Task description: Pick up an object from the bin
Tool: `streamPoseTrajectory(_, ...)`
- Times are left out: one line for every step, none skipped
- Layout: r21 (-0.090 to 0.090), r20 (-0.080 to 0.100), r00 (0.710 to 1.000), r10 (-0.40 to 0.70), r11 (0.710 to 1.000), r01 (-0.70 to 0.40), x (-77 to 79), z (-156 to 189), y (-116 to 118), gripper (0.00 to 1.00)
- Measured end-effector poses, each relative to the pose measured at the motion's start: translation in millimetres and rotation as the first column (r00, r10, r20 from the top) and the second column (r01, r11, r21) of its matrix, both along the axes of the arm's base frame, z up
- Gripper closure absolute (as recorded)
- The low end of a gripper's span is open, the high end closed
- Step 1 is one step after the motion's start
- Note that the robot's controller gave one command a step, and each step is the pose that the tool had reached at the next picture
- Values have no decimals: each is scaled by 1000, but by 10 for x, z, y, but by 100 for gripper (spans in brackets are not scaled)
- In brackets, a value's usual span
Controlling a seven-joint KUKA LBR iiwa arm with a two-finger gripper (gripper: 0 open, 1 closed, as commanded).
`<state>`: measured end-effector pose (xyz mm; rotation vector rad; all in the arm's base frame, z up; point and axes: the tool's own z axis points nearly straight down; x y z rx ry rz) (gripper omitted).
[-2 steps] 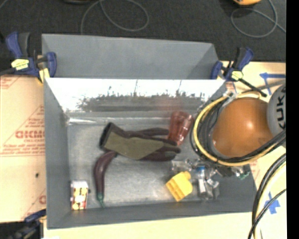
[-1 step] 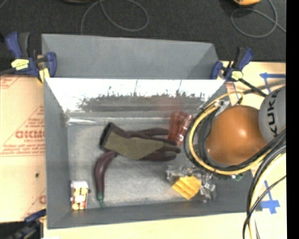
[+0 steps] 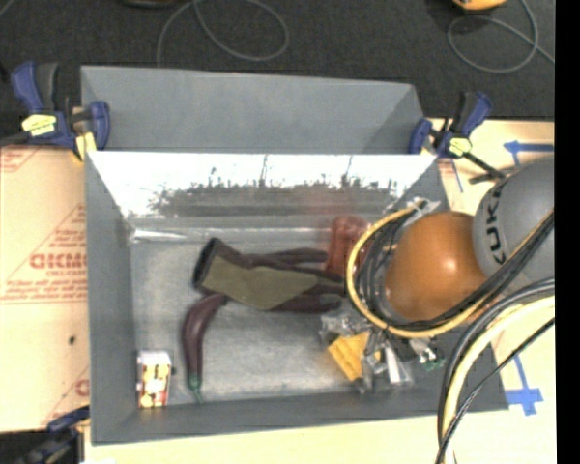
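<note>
My gripper (image 3: 384, 367) is low in the bin's front right corner, under the arm's orange cover. A small yellow block (image 3: 345, 356) lies right against its left side; whether it is gripped is hidden. Just left of that lies a glove with an olive patch and dark maroon fingers (image 3: 261, 283), stretched across the middle of the bin. A reddish-brown thing (image 3: 345, 237) peeks out behind the cover near the back wall.
A purple aubergine-shaped toy (image 3: 197, 334) curves along the front left. A small white box with red and yellow marks (image 3: 153, 379) stands in the front left corner. The arm and its cables cover the bin's right side.
</note>
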<state>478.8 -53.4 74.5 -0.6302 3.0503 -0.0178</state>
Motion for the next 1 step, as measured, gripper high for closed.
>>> streamPoseTrajectory(0, 0, 1000, 4, 1000, -4, 0, 0, 1, 100)
